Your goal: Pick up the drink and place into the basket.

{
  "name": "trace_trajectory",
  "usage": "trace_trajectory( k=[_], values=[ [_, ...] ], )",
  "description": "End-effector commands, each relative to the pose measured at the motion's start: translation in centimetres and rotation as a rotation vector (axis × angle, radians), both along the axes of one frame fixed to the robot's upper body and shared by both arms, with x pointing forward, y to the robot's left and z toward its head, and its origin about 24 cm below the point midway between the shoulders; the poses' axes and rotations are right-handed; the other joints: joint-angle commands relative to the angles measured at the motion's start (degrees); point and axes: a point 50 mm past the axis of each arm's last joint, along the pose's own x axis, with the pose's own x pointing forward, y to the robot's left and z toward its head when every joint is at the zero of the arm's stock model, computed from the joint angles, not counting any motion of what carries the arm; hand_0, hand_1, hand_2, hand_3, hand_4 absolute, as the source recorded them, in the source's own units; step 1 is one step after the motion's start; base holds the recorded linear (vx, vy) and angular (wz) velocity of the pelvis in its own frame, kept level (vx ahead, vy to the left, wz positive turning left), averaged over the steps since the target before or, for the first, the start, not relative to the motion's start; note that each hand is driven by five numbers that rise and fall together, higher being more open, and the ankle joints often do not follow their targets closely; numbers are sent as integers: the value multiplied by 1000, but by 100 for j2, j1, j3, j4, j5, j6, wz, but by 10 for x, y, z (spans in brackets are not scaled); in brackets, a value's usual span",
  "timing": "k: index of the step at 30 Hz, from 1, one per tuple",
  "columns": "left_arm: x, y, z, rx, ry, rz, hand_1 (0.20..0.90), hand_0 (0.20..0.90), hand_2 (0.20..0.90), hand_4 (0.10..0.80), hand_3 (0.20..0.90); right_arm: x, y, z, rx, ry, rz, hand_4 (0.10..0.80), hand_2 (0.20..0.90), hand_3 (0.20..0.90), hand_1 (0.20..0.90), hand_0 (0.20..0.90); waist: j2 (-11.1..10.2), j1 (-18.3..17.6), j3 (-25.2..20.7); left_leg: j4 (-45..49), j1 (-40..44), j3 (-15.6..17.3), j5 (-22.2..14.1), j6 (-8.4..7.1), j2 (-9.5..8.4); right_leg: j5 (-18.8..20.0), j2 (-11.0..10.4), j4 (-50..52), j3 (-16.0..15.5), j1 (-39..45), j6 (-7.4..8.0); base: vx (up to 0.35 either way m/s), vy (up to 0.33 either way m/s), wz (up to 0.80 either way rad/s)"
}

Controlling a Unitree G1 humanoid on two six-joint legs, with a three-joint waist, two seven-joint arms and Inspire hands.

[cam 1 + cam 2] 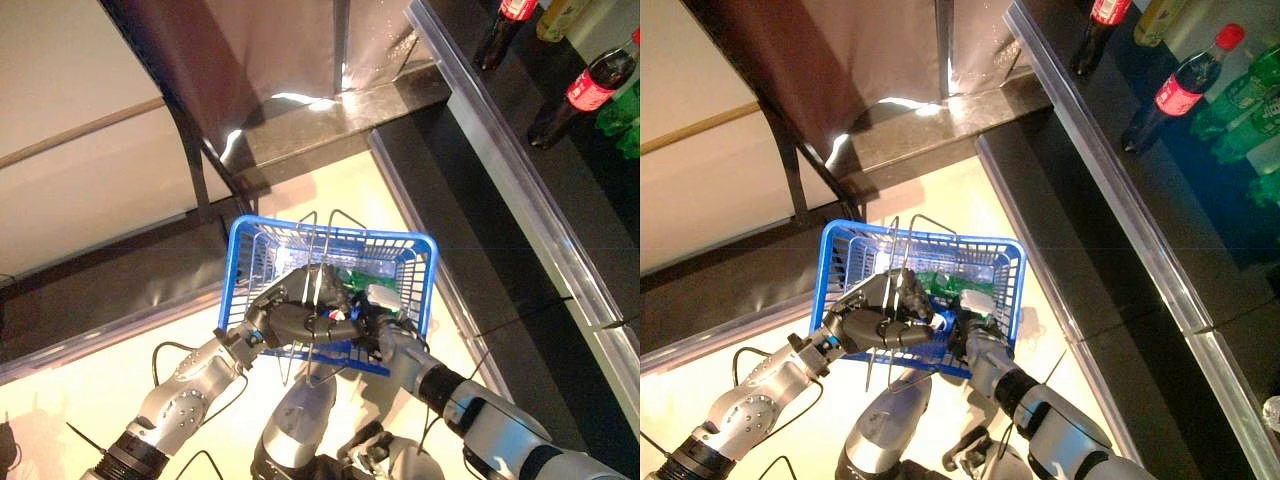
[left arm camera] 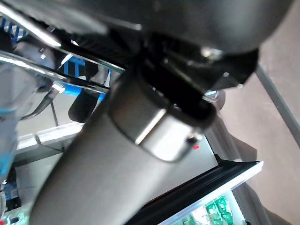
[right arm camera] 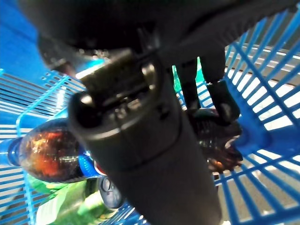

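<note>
The blue basket [image 1: 330, 232] is held up in front of me, and my left hand [image 1: 300, 315] is shut on its thin wire handles [image 1: 322, 270]. Inside lie a green drink [image 1: 365, 272] and, in the right wrist view, a dark cola bottle [image 3: 49, 150] and a green bottle [image 3: 70, 206]. My right hand [image 1: 385, 335] reaches over the near right rim into the basket. Its fingers [image 3: 220, 93] are closed around another dark drink [image 3: 218, 145] in the basket, by the blue wall [image 3: 262, 70].
A dark shelf with a metal front edge [image 1: 520, 190] runs along the right. On it stand cola bottles [image 1: 590, 90] and green bottles [image 1: 625, 120]. A dark step [image 1: 330, 120] and a dark slanted post [image 1: 190, 130] lie ahead.
</note>
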Motion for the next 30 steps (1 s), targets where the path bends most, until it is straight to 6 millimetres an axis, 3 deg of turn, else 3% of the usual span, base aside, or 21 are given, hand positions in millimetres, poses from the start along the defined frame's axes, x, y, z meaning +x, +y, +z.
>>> trace_trajectory(
  k=[1,6,12,13,14,15,16,23,30],
  values=[
    [-71,-58,180,-676,-956,-667,300,300,300,100,200,19,14,21,-18,-38,-8,100,300,200,300,300,529,-41,-613,333,400,-201,-563,342,-161,1390,-53,-156,-32,-500,-232,19,64,3],
    [-75,-72,184,-649,-993,-694,300,300,300,100,200,26,5,24,-44,26,-78,100,300,200,300,300,556,-91,-596,357,389,-145,-555,364,-173,1432,-131,-85,-12,-547,-193,35,78,2],
    [-75,-75,186,-652,-990,-654,300,300,300,100,200,26,-4,20,-23,58,-134,100,300,200,300,300,544,-68,-555,418,294,-117,-580,398,-195,1476,-200,-68,-34,-629,-144,7,15,0],
    [-75,-75,186,-658,-975,-652,300,300,300,100,200,26,-5,19,-7,52,-145,237,418,337,418,418,539,-57,-539,417,284,-113,-579,406,-190,1487,-206,-73,-44,-637,-137,0,0,0],
    [-75,-75,186,-661,-965,-657,300,300,300,100,200,27,-6,19,3,46,-152,322,491,422,491,491,534,-53,-531,417,280,-112,-580,408,-187,1492,-204,-89,-48,-634,-136,0,0,0],
    [-75,-75,185,-661,-961,-660,300,300,300,100,200,27,-6,19,16,37,-158,674,792,774,792,792,526,-47,-523,424,272,-110,-583,409,-183,1497,-200,-100,-56,-632,-139,0,0,0],
    [-75,-74,184,-659,-965,-660,300,300,300,100,200,27,-7,19,32,29,-166,800,900,900,900,900,519,-46,-517,425,266,-107,-585,409,-178,1505,-196,-118,-61,-630,-139,0,0,0],
    [-72,-69,186,-652,-977,-608,300,300,300,100,200,32,-13,26,151,-36,-219,800,900,900,900,900,471,-84,-506,428,298,-95,-617,408,-135,1510,-178,-111,-49,-638,-138,0,0,0],
    [-59,-49,182,-663,-933,-451,300,300,300,100,200,36,-11,55,269,-220,-191,800,900,900,900,900,315,-216,-433,420,352,-58,-669,396,-45,1493,-126,-112,31,-639,-133,0,0,0]
  ],
)
